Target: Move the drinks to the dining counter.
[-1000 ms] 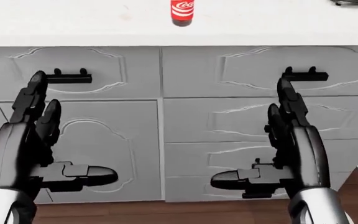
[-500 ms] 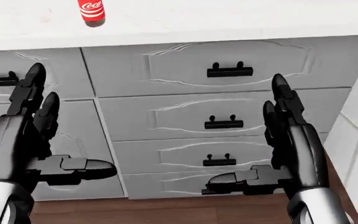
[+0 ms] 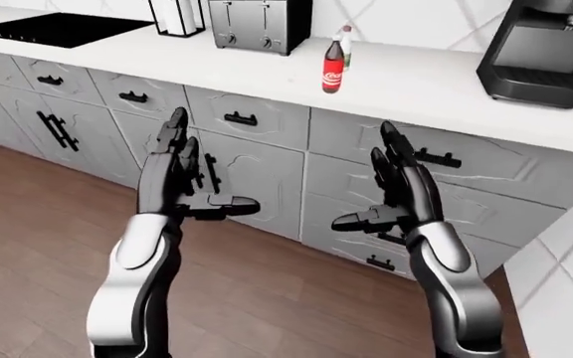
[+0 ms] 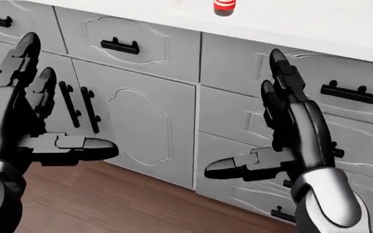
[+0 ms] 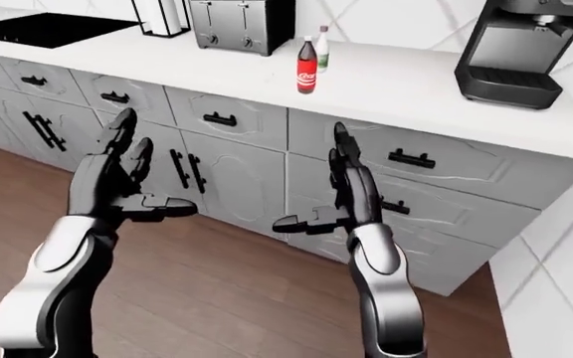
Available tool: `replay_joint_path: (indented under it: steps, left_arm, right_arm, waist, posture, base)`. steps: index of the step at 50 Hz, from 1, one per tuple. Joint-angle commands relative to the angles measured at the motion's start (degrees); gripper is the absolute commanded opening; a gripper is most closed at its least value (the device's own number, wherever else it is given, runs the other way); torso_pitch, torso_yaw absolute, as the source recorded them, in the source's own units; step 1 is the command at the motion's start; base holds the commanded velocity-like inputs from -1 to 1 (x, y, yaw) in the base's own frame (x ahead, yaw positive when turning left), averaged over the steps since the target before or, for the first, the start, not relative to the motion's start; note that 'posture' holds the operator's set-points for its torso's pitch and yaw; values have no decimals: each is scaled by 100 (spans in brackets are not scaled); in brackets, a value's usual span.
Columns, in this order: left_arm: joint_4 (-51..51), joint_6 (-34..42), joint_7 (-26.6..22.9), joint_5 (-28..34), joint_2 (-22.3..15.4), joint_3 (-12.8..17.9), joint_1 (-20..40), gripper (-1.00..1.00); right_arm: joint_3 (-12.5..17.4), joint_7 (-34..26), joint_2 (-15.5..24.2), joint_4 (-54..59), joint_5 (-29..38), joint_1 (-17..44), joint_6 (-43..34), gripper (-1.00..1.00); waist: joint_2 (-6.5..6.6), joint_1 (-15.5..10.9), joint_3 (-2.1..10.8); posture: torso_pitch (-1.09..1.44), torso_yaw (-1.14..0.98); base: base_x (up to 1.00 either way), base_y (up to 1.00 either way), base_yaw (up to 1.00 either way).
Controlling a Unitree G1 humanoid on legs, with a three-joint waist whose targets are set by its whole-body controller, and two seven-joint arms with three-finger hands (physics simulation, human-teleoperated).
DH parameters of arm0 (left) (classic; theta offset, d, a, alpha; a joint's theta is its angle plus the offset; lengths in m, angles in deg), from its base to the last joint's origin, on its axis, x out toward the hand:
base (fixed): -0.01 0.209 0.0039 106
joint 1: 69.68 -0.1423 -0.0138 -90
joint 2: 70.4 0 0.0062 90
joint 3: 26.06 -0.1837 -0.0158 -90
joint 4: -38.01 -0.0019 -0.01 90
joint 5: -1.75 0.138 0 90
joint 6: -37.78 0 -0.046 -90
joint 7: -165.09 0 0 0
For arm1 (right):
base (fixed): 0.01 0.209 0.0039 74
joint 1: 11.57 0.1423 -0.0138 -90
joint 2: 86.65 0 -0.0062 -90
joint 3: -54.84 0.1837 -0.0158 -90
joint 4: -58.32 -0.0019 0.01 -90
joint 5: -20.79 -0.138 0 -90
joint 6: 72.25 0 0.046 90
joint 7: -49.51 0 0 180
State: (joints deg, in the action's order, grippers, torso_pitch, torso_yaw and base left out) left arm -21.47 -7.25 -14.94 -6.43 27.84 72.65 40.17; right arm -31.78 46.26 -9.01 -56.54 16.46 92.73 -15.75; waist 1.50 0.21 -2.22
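Left-eye view showed the cola bottle (image 3: 333,66) upright on the white counter (image 3: 426,89) at about twelve o'clock, with a smaller white bottle (image 3: 345,47) just beyond it, a toaster (image 3: 258,24) at eleven o'clock and a black coffee machine (image 3: 542,48) at two o'clock. Both the left hand (image 3: 180,186) and the right hand (image 3: 394,195) were released and empty, fingers extended upward and thumbs pointing inward, held before the grey cabinet drawers (image 3: 246,119) well below the bottles.

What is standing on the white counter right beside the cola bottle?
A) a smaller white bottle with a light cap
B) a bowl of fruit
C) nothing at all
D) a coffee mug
A: in the right-eye view a smaller white bottle with a light cap stands just right of the cola bottle on the white counter.
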Motion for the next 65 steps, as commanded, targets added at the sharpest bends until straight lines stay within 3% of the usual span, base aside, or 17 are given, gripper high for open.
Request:
replay_joint_path:
  steps: [1,10,13,15,16,18,28,31,32,33,40,43,45,46,47,61,65]
  left_arm:
    - [184,-85,-32,-67,-22,-62,191,100]
    - [269,340,66,-81,-112,-89,642,100]
    - [260,419,85,-78,-119,-104,763,100]
    - [299,426,80,-81,-125,-88,744,100]
    - [309,432,79,-84,-130,-77,740,100]
    - [328,472,80,-102,-152,-49,777,100]
    - [410,495,119,-209,-211,30,759,100]
    - [473,526,132,-217,-219,31,738,100]
    - [487,537,135,-220,-219,27,737,100]
    - [496,542,135,-220,-221,24,735,100]
    - [507,582,133,-185,-226,-2,770,100]
    - [490,586,120,-181,-233,1,803,100]
    - [551,665,121,-201,-249,31,838,100]
    - [569,688,123,-207,-256,40,846,100]
    - [644,762,129,-235,-271,78,858,100]
    - [997,854,137,-557,-467,415,612,100]
    - [1352,914,103,-685,-498,587,287,100]
  right_arm:
    - [155,119,76,-317,22,184,27,100]
    - [376,230,269,-703,-191,562,-565,100]
    - [427,292,338,-786,-270,701,-723,100]
    - [409,287,374,-860,-267,676,-765,100]
    - [413,288,396,-922,-271,706,-843,100]
    - [426,284,431,-939,-271,803,-919,100]
    - [373,270,468,-797,-192,1063,-984,100]
    - [388,292,496,-872,-205,1217,-1174,100]
    - [389,288,493,-839,-206,1224,-1148,100]
    - [391,288,496,-836,-208,1236,-1154,100]
    - [466,310,534,-807,-284,1313,-1204,100]
    - [451,330,556,-821,-295,1352,-1239,100]
    - [439,346,568,-852,-305,1411,-1303,100]
    - [434,351,571,-862,-304,1418,-1315,100]
    - [425,366,573,-927,-308,1448,-1388,100]
    - [272,308,507,-1121,-154,1603,-1534,100]
    - [270,285,463,-1197,-183,1595,-1547,100]
  waist:
    - [18,-3,201]
    - [-96,-179,54]
    - [-333,-241,59]
    - [-747,-211,164]
    - [-532,-164,68]
    - [-496,-169,-12]
    - [-69,-36,49]
    - [236,-9,146]
    - [64,-107,7]
    - [162,-21,-80]
    - [71,-199,74]
    - [-177,-242,130]
    - [-622,-165,261]
    - [-459,-130,143]
    - [-528,-172,-3]
    - [-404,-208,154]
    - [-138,-254,231]
  posture:
    - [0,0]
    - [0,0]
    - [0,0]
    - [0,0]
    - [0,0]
    - [0,0]
    - [0,0]
    - [0,0]
    - [0,0]
    - [0,0]
    - [0,0]
    - [0,0]
    - [0,0]
    - [0,0]
    - [0,0]
    - [0,0]
    - [0,0]
  base:
    - [14,-13,0]
    - [33,-25,0]
    - [35,-27,0]
    - [36,-26,0]
    - [44,-29,0]
    - [47,-30,0]
    - [50,-30,0]
    - [50,-30,0]
    - [51,-30,0]
    - [51,-30,0]
    - [50,-30,0]
    - [51,-30,0]
    - [50,-30,0]
    - [51,-30,0]
    - [52,-29,0]
    - [43,9,0]
    - [0,29,0]
